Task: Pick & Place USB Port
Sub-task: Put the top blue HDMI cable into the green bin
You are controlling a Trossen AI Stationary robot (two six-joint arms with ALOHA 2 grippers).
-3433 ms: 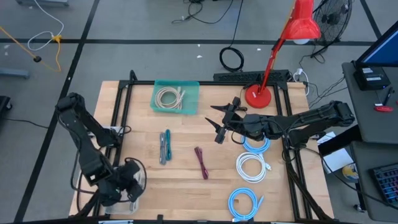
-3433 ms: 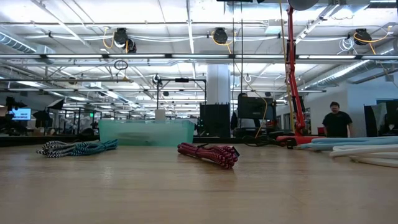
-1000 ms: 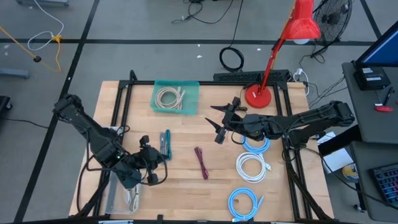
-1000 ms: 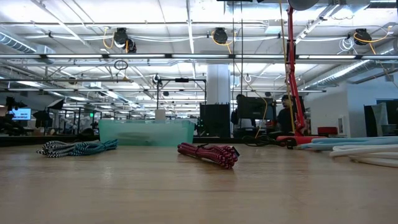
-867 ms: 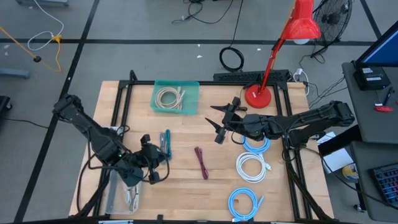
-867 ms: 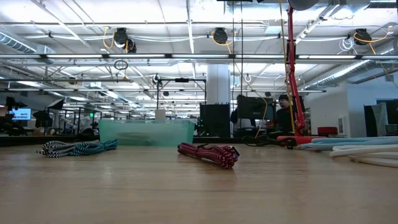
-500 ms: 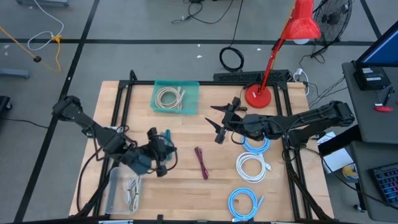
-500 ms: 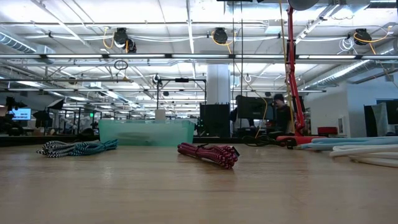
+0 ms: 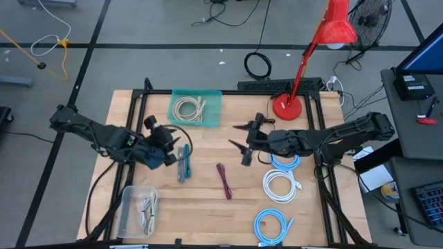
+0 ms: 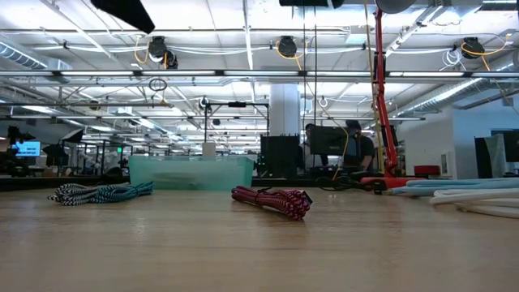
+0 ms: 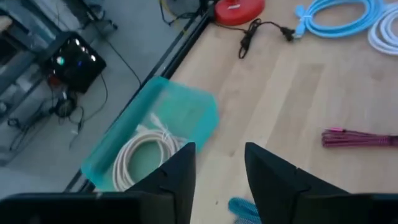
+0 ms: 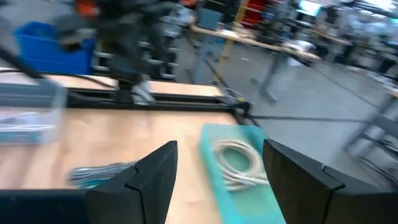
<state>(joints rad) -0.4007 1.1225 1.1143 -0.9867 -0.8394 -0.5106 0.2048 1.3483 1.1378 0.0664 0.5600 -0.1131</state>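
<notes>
Left gripper: has swung from the clear plastic bin up over the blue braided cable, fingers spread, holding nothing.
Right gripper: hovers mid-table, fingers spread, barely shifted.
Red braided cable: lies untouched between the arms.
Left wrist view: white coiled cable inside the teal bin.

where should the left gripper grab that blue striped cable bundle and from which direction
Grip the blue striped cable bundle across its narrow middle, coming straight down. It lies flat and elongated on the table, so fingers straddle its width. The left gripper, open, hovers just beside its far end.
</notes>
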